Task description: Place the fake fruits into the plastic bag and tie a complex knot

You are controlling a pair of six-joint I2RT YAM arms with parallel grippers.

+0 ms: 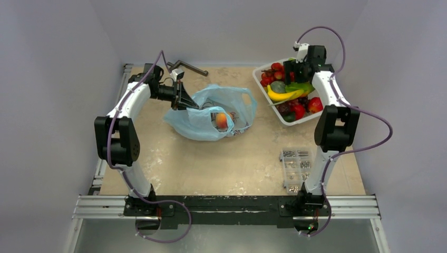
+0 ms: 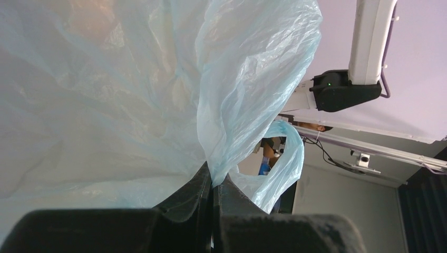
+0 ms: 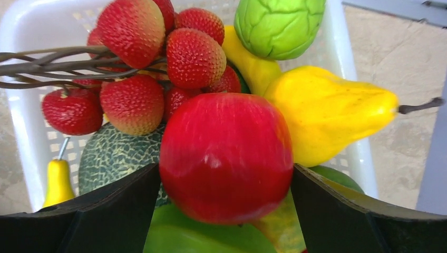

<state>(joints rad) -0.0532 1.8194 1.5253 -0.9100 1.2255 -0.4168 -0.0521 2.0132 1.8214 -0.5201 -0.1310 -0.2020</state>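
Observation:
The light-blue plastic bag (image 1: 211, 118) lies open mid-table with an orange-red fruit (image 1: 221, 120) inside. My left gripper (image 1: 182, 99) is shut on a fold of the bag's rim at its left side; the left wrist view shows the fingers pinching the film (image 2: 212, 182). The other fake fruits sit piled in a white tray (image 1: 284, 120) at the back right. My right gripper (image 1: 291, 71) is down in the tray. In the right wrist view its fingers press both sides of a red apple (image 3: 226, 132), next to lychees (image 3: 132, 31) and a yellow pear (image 3: 327, 113).
A clear box of metal screws (image 1: 296, 168) lies near the right arm's base. A dark metal tool (image 1: 187, 67) lies at the back behind the bag. The tray also holds a banana (image 1: 282, 96), a green melon (image 3: 116, 158) and a green lumpy fruit (image 3: 279, 23).

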